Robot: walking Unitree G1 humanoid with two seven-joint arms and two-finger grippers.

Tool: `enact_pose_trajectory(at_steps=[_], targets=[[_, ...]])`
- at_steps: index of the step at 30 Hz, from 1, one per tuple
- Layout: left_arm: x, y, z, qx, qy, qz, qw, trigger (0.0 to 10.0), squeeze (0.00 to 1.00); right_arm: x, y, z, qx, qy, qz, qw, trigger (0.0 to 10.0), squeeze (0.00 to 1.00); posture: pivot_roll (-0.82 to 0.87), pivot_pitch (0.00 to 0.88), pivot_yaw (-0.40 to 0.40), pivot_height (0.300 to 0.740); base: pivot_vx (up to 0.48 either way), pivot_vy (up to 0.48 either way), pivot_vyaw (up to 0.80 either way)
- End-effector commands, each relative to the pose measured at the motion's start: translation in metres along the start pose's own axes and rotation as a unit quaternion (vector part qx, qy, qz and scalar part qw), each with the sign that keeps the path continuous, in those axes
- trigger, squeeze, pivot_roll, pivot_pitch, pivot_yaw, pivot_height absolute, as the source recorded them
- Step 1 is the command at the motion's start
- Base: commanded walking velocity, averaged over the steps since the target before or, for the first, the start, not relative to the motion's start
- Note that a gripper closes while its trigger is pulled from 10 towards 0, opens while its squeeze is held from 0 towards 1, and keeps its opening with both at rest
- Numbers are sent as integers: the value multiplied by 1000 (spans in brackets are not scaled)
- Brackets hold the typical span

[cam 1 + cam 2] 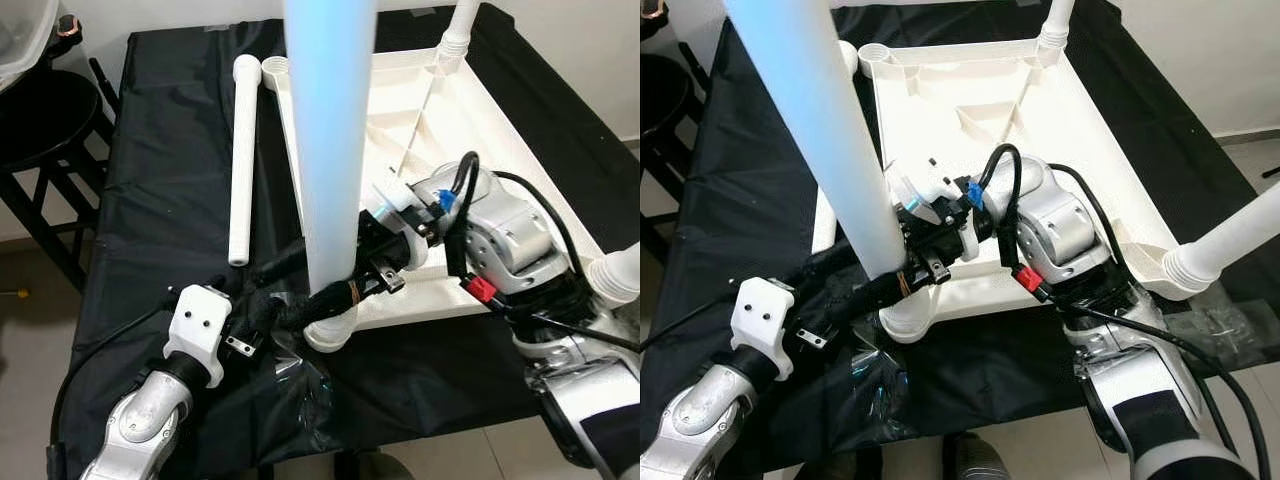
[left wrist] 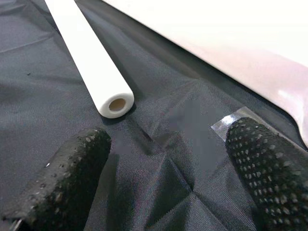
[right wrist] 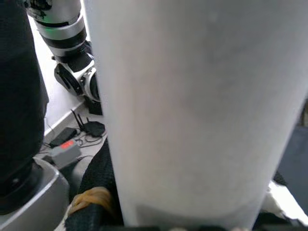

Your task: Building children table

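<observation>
Leg [image 1: 330, 150] upright, gripped by right end effector [image 1: 345, 290] | left end effector [image 2: 163, 159] wide | tabletop [image 1: 480, 130] inverted

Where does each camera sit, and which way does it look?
Left eye view: on the head, looking down at the upturned tabletop on black cloth; both silver arms show.
Right eye view: beside it, same scene; the right pincer grips the upright leg.
Left wrist view: along the open left pincer, toward the loose leg lying on the cloth.
Right wrist view: pressed against the upright leg.
Shared: both eye views show the tabletop and the upright leg.
</observation>
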State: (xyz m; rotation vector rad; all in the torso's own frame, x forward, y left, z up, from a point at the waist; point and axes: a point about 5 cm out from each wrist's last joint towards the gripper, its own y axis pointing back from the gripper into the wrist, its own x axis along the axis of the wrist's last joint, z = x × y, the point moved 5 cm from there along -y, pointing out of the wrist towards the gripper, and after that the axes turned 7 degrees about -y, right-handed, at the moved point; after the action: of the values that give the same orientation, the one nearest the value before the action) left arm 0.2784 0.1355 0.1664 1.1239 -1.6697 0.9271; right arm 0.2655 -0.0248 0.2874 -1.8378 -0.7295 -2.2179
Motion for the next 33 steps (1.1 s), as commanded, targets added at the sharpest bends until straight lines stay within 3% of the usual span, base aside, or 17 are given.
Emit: enact_pose_trajectory(at_steps=[1,11,14,19,23,26,30,33], targets=[[-5,5,4,-7,-4,-10,1000,10000,0,6,0,-3,24,-2,2,1000,10000,0,-17,342,-47,740,0,0,0],[-5,6,4,-7,-8,-7,1000,10000,0,17,10,-5,27,0,3,1000,10000,0,-17,355,-53,740,0,0,0],[-5,5,5,-8,-9,-6,1000,10000,0,10,12,-1,3,30,-26,999,10000,0,-23,355,-59,740,0,0,0],[-5,5,5,-9,-9,-6,1000,10000,0,10,12,5,-21,50,-25,998,10000,0,-30,358,-69,740,0,0,0],[-5,4,5,-8,-11,-5,1000,10000,0,28,7,14,-68,126,-4,990,10000,0,-39,353,-84,740,0,0,0],[-6,4,5,-8,-11,-4,1000,10000,0,34,5,16,-81,141,8,987,10000,0,-39,353,-90,740,0,0,0],[-6,4,5,-7,-13,-5,1000,10000,0,42,0,19,-107,145,41,983,10000,0,-41,351,-96,740,0,0,0],[-7,4,5,-5,-13,-4,1000,10000,0,43,-6,18,-122,105,85,983,10000,0,-40,347,-101,740,0,0,0]])
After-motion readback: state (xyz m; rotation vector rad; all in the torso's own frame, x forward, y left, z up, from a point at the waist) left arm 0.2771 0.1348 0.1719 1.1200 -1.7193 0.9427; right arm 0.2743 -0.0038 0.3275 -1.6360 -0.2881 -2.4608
